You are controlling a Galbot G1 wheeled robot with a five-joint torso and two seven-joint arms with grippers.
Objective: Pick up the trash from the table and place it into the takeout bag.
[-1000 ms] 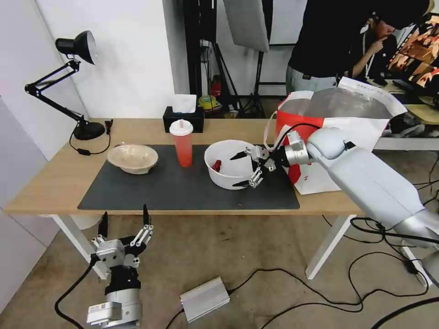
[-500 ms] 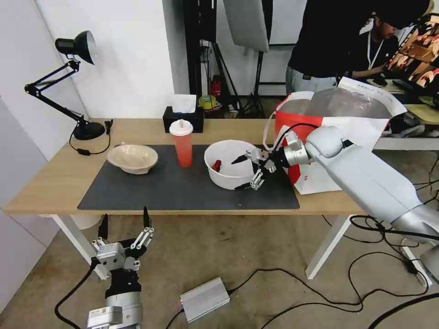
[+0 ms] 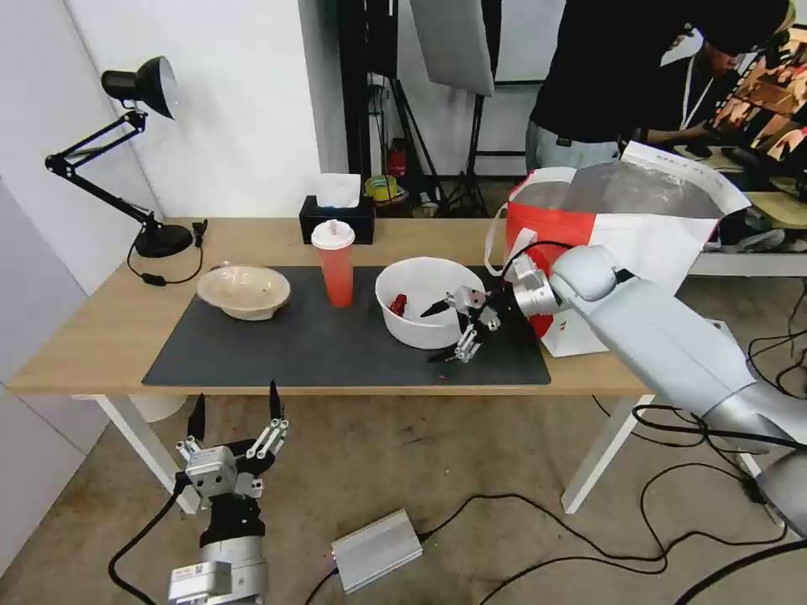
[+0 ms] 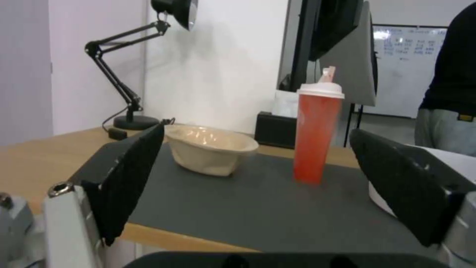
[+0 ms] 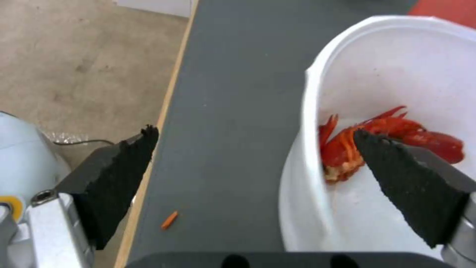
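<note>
Beige bowl [image 3: 244, 291], cup [image 3: 334, 262], white bowl [image 3: 424, 313], bag [image 3: 618, 244]: left to right.

The right pincer [image 3: 447, 331] has dropped lower, straddling the white bowl's [image 3: 416, 328] near wall.

Black articulated desk lamp [image 3: 126, 126] at the tabletop's far left corner; black rectangular tissue box [image 3: 338, 218] with white tissue at the far edge; silver metal box [image 3: 376, 550] on the concrete floor, cabled.

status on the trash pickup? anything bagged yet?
Nothing bagged: white bowl, red cup and beige bowl all sit on the table. Right gripper is open, straddling the white bowl's rim; left gripper is held just in front of the table edge, above the tabletop's height. All three must reach the bag.
</note>
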